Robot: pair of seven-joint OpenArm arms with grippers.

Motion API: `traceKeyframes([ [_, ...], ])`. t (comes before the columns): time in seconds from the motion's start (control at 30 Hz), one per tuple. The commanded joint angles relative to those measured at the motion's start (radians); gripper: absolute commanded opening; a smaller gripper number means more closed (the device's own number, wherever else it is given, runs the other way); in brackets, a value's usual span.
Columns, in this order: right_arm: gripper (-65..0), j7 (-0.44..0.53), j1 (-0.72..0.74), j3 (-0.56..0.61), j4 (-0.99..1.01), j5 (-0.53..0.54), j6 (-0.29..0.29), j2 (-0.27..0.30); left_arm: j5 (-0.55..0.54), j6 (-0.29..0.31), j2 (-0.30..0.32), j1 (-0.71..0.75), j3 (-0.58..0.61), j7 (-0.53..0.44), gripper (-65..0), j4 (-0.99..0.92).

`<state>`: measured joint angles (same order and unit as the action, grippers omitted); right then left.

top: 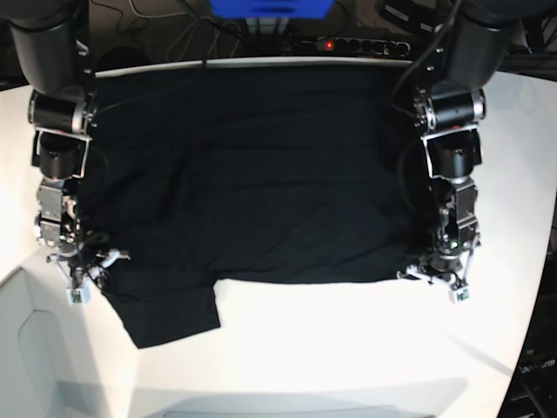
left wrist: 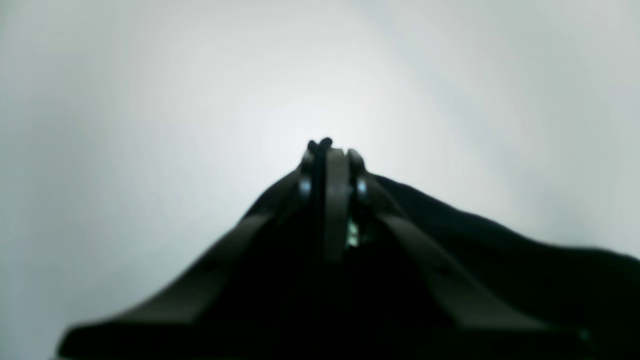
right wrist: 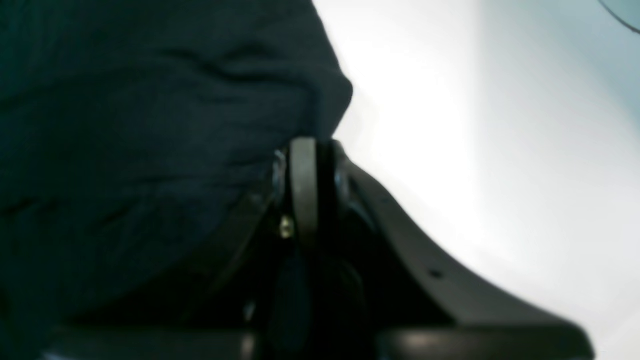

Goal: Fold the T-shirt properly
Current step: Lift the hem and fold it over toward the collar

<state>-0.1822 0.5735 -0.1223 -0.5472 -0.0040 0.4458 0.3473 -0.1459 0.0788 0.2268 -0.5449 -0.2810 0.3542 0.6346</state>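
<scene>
The black T-shirt (top: 261,174) lies spread, plain side up, across the white table (top: 348,348). One sleeve (top: 170,318) sticks out toward the front left. My left gripper (top: 439,274) is at the shirt's front right corner. In the left wrist view this gripper (left wrist: 327,147) is shut, a bit of black cloth (left wrist: 500,250) pokes past its tips, and the rest drapes off to the right. My right gripper (top: 87,280) is at the shirt's front left edge. Its wrist view shows the gripper (right wrist: 310,145) shut, with bunched black cloth (right wrist: 125,125) at its tips.
A power strip (top: 357,43) with a red light, cables and a blue object (top: 270,7) sit behind the table's far edge. Bare white tabletop lies in front of the shirt and to both sides. The table's front corners are rounded.
</scene>
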Motion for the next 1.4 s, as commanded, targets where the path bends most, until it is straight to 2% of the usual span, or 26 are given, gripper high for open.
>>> traceKeyframes([
  [0.0,-65.0,0.013,0.016,-0.003,-0.046,0.003,0.002,0.003,-0.005,0.005,0.009,-0.017,-0.004,-0.001,-65.0,0.061],
  [0.1,-65.0,0.011,-0.045,-0.003,-0.167,0.003,0.002,-0.006,-0.005,0.005,0.009,0.035,-0.004,0.053,-65.0,0.201],
  [0.2,-65.0,0.005,-0.116,-0.009,-0.297,0.003,0.002,-0.009,-0.005,0.005,0.009,0.096,-0.004,0.061,-65.0,0.305],
  [0.5,-65.0,0.002,-0.254,-0.158,-0.534,0.003,0.006,-0.03,-0.007,0.0,0.007,0.253,-0.004,0.062,-65.0,0.543],
  [0.57,-65.0,-0.024,-0.297,-0.178,-0.597,0.003,0.006,-0.03,-0.017,-0.003,0.007,0.297,-0.004,0.062,-65.0,0.612],
  [0.77,-65.0,-0.049,-0.409,-0.234,-0.773,0.003,0.008,-0.055,-0.168,-0.004,0.015,0.409,-0.027,0.064,-65.0,0.764],
  [0.9,-65.0,-0.049,-0.49,-0.251,-0.87,0.003,0.008,-0.057,-0.222,-0.004,0.009,0.495,-0.074,0.064,-65.0,0.868],
  [1.37,-65.0,-0.047,-0.637,-0.328,-0.95,0.003,0.008,-0.058,-0.467,-0.004,0.009,0.796,-0.202,0.064,-65.0,1.103],
])
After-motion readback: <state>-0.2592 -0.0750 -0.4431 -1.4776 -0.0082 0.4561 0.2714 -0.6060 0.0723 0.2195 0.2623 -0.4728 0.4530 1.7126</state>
